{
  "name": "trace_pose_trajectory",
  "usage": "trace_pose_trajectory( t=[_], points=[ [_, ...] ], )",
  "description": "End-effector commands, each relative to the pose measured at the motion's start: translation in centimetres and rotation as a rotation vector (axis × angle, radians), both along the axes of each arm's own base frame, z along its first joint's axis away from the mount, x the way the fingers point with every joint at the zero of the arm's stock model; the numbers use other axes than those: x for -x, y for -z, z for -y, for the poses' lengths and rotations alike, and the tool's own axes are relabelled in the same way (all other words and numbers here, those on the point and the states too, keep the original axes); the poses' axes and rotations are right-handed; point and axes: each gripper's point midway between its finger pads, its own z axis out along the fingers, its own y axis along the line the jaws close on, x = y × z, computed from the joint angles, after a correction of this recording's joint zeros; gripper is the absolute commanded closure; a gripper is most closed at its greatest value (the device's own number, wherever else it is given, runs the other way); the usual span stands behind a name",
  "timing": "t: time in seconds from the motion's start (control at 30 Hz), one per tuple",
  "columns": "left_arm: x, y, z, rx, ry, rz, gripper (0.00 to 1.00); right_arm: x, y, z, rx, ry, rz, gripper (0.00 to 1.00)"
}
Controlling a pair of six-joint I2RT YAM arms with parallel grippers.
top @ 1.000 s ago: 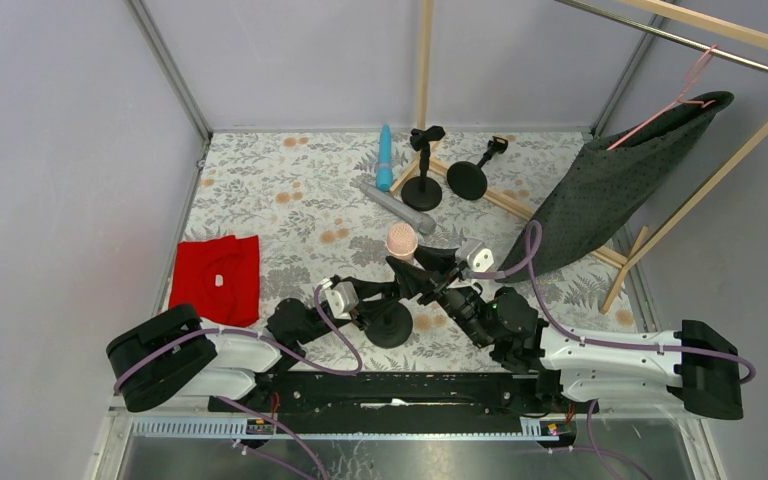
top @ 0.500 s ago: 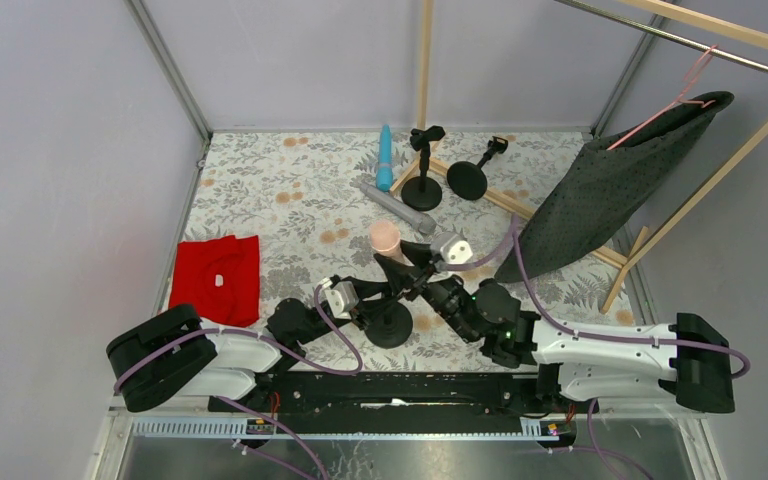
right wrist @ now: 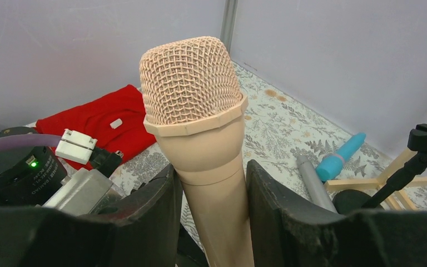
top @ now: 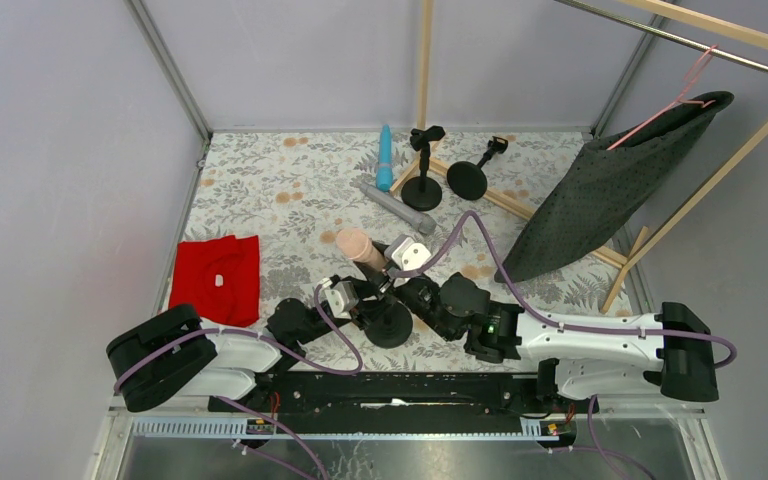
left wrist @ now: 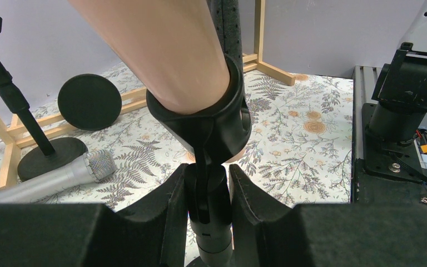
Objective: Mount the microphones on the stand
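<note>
Okay, left gripper (left wrist: 207,192) is clamped narrow on the stand (left wrist: 210,236) neck, with the clip (left wrist: 225,119) just above its fingers. Right gripper (right wrist: 211,186) grips the pink microphone (right wrist: 192,89) below the head, its body sitting in that clip. Best to push straight along the clip axis while the stand is braced. Silver microphone (left wrist: 61,177) and blue microphone (right wrist: 342,153) lie beyond, unmounted.

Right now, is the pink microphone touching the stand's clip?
Touching. The left wrist view shows the pink microphone seated inside the stand's clip, the rim wrapped against its body.
</note>
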Motion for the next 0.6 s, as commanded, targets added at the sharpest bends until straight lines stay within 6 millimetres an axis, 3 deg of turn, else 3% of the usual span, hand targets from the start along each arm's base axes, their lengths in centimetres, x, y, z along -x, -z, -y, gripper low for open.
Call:
trace_pose_trajectory(
  t=[0.0, 0.57],
  points=[
    [-0.38, 0.38, 0.6, -0.052, 0.001, 0.043, 1.0, 4.22, 21.87, 6.98, 0.768, -0.037, -0.289, 1.0],
    [-0.65, 0.02, -0.19, -0.038, -0.038, 0.052, 1.0, 4.75, 22.55, 7.32, 0.752, 0.021, -0.364, 1.0]
  ],
)
